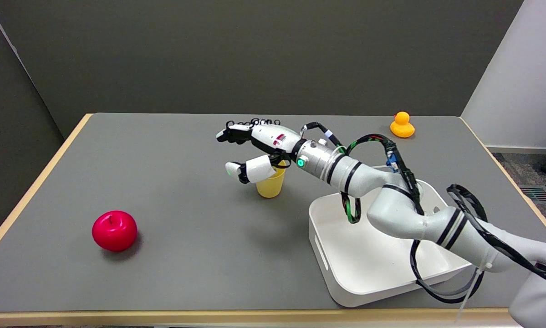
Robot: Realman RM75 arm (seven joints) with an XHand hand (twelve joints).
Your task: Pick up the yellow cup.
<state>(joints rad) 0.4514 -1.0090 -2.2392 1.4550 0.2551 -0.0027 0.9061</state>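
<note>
I find the yellow cup standing upright near the middle of the grey table, mouth up, its long axis vertical and tapering toward the base. Most of its rim is hidden behind my right hand, so I cannot see whether anything is inside it.

The right hand sits over the cup's upper left side with its fingers stretched out toward the left and the thumb spread apart below them. The thumb overlaps the cup's rim in this view, but I cannot tell if it touches. The hand holds nothing.

To the right of the cup, near the front edge, a white tray rests on the table; the floor I can see is bare, though the arm covers part of it.

A red apple lies at the front left, well apart from the cup. A yellow rubber duck stands at the far right.
</note>
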